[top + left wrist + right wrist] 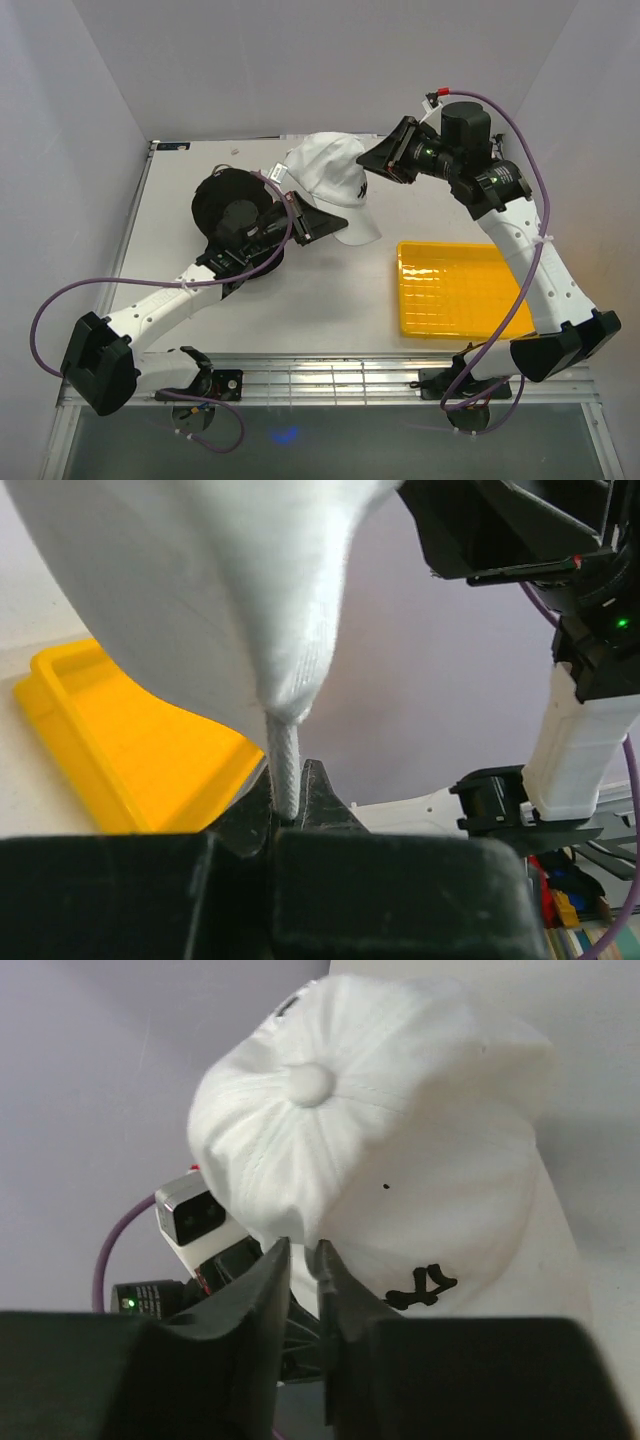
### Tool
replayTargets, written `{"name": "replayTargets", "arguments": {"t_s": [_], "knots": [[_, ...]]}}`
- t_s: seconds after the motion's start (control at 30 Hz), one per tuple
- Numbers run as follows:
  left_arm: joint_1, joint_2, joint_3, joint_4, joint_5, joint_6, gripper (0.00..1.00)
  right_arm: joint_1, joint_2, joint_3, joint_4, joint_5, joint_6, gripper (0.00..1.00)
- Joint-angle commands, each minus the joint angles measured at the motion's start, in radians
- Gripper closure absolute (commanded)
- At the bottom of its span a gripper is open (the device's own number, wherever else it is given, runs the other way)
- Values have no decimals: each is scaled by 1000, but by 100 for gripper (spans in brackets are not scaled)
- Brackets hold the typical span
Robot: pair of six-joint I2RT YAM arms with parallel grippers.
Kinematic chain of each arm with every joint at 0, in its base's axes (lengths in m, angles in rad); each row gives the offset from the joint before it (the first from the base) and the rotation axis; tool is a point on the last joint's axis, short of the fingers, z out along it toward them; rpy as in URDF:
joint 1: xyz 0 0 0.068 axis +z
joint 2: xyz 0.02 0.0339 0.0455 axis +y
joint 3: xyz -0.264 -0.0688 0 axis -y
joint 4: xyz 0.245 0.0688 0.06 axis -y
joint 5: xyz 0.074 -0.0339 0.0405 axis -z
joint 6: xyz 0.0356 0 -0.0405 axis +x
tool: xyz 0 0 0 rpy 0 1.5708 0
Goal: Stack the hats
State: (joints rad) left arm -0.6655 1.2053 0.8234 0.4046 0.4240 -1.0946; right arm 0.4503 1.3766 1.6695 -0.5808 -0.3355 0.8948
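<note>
The white cap (330, 180) with a dark logo hangs in the air at the back centre, held by my left gripper. My left gripper (318, 218) is shut on its brim edge; the left wrist view shows the white fabric (200, 590) pinched between the jaws of the left gripper (286, 798). My right gripper (373, 166) is opening at the crown (400, 1130), with the jaws of the right gripper (305, 1258) nearly together. The black cap (232, 208) lies on the table under my left arm. The pink and tan caps are out of view.
A yellow plastic tray (460, 290) lies on the table at the right and also shows in the left wrist view (110, 750). White walls close in the table at the back and on both sides.
</note>
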Motion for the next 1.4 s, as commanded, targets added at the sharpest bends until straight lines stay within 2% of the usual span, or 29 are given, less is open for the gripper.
{"name": "replayTargets", "arguments": {"t_s": [0.0,0.07,0.1,0.13,0.17,0.2,0.23,0.27,0.37,0.5,0.63,0.77,0.97,1.1,1.27,1.37], "knots": [[-2,-36,20,42,-17,-109,100,10,2,10,72,-14,-13,66],[32,-65,31,59,-53,-183,100,8,7,36,56,18,-29,42],[59,-76,40,66,-59,-226,100,7,4,41,49,50,-42,36],[99,-84,40,126,-57,-346,100,1,-1,38,50,62,-43,31],[203,-82,37,160,-38,-429,100,-4,-4,35,52,65,-43,24],[258,-78,19,209,-25,-518,100,-13,-4,35,52,61,-42,23],[318,-67,7,358,-15,-612,100,-27,-1,36,52,43,-39,23],[408,-38,0,422,-4,-784,100,-28,2,41,52,36,-37,23],[501,23,13,577,8,-953,100,-30,9,42,53,21,-34,23],[527,62,19,643,54,-987,100,-28,38,39,81,-28,-22,23],[553,172,10,903,93,-1097,100,10,88,42,136,-92,-4,23],[593,281,55,1083,153,-1186,100,50,156,61,196,-134,33,24],[656,287,74,1111,220,-1209,100,54,223,93,332,-192,170,23],[661,263,60,1096,237,-1191,100,59,263,82,452,-234,295,22],[662,246,23,1094,242,-1168,100,102,308,82,555,-189,429,21],[661,247,11,1106,248,-1160,100,146,354,136,556,-154,476,20]]}}
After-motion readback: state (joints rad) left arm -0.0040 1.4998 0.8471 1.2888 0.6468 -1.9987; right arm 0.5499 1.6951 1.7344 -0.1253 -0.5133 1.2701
